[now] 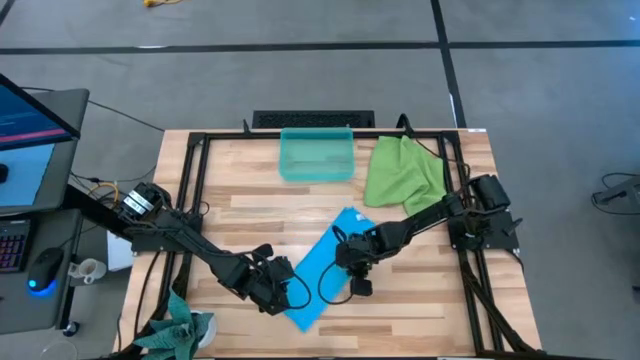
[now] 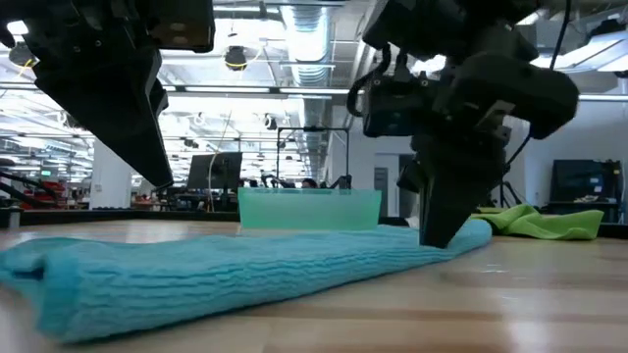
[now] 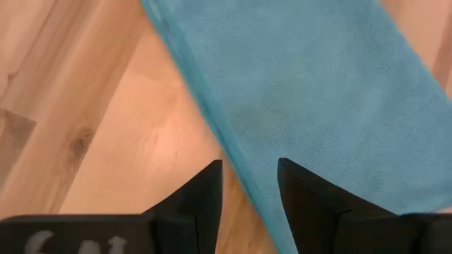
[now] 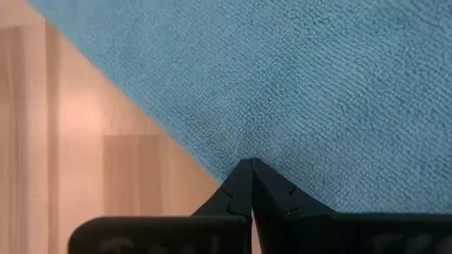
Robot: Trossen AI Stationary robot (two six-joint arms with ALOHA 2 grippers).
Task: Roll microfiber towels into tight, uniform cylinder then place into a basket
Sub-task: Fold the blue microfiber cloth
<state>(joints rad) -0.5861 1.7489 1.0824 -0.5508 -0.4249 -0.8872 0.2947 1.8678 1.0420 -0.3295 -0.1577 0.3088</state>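
Two claws worked on the blue towel point(image 1: 322, 275) on the table point(image 1: 240, 215).

The blue towel lay folded in a long strip, slanting across the near middle of the table. The left claw point(image 3: 249, 185) hung over the strip's long edge near its lower end, with its fingers a little apart and nothing between them. The right claw point(image 4: 251, 173) was pinched shut, its tips pressed on the towel at its right long edge, about midway along; it maybe nipped a bit of cloth, but that was hard to see. The green towel point(image 1: 402, 172) lay crumpled at the far right. The basket point(image 1: 317, 156) sat just beside it, at the far middle.
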